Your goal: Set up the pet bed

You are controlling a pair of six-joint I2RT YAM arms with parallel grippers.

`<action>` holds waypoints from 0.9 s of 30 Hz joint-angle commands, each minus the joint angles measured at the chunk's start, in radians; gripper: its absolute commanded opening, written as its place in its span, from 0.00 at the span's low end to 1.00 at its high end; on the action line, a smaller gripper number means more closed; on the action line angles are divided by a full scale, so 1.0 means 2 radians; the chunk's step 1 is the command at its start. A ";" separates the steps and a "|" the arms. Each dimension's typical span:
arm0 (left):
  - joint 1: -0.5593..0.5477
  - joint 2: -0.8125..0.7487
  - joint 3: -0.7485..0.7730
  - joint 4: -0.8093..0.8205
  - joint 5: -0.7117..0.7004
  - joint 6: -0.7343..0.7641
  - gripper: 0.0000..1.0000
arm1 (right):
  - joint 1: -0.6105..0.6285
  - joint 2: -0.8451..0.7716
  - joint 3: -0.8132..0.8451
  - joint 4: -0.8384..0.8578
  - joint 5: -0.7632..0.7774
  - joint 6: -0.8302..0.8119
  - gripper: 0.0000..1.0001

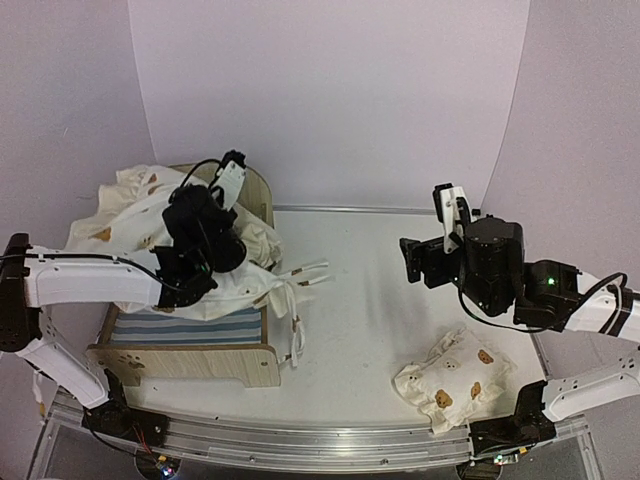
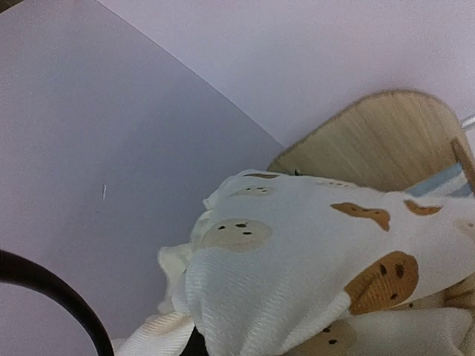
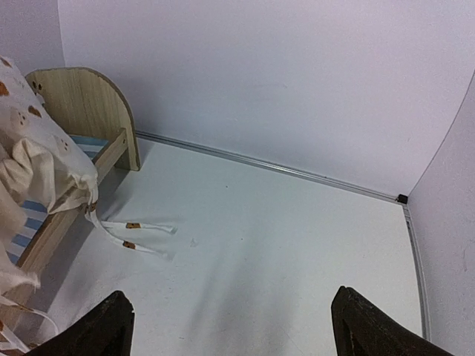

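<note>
Pet bed (image 1: 190, 362) stands at 9 o'clock on the table (image 1: 360, 330), headboard toward 12, footboard toward 6, with its striped base showing at the foot end. A bear-print cushion (image 1: 125, 215) is heaped over the head end and spills past the frame toward 10 o'clock. Its ties (image 1: 305, 272) trail onto the table at 3 o'clock of the bed. Left gripper (image 1: 195, 220) is pressed together on a gathered fold of that cushion, fingers buried in cloth. Right gripper (image 3: 231, 308) hangs above the table at 3 o'clock, jaws spread wide. 1 small pillow (image 1: 450, 380) lies at 5 o'clock.
</note>
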 commanded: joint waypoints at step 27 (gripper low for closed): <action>0.011 0.305 0.531 0.499 -0.086 0.507 0.00 | 0.000 0.134 0.075 0.041 -0.197 0.070 0.98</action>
